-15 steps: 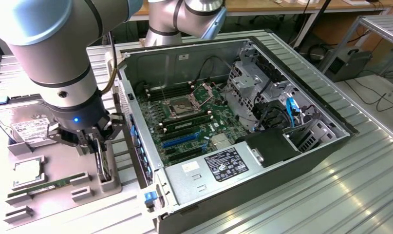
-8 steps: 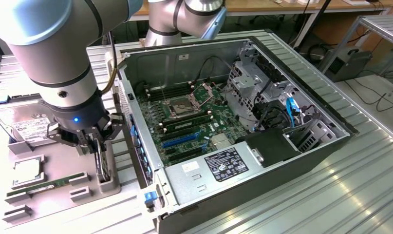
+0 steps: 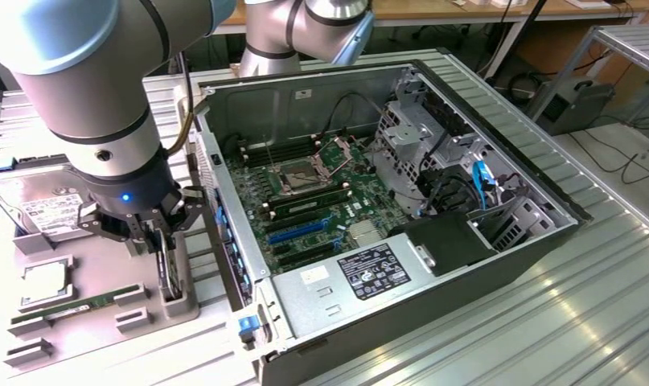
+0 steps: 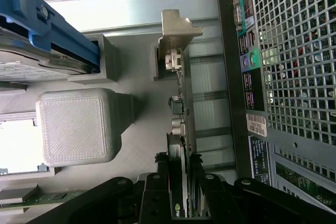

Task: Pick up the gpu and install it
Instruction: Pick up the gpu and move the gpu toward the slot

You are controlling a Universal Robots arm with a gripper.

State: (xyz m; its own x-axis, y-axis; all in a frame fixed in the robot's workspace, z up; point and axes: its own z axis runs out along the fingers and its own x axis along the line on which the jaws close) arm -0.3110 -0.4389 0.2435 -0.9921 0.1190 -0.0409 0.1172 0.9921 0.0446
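Gripper (image 4: 181, 162) is clamped on the one gpu (image 4: 177, 109), which stands edge-on in its holder (image 3: 180, 306) beside the one open case (image 3: 292, 100). Its lower edge is hidden. On the tray (image 3: 93, 261) are one RAM stick (image 3: 61, 310), one CPU (image 3: 45, 281) and one hard drive (image 3: 34, 201), partly behind the arm.

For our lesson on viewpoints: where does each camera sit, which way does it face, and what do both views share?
Exterior view: high up, looking down into the open computer case; arm and gripper show.
Wrist view: on the wrist, looking down along the graphics card clamped in the gripper.
Shared: gripper, graphics card, computer case.
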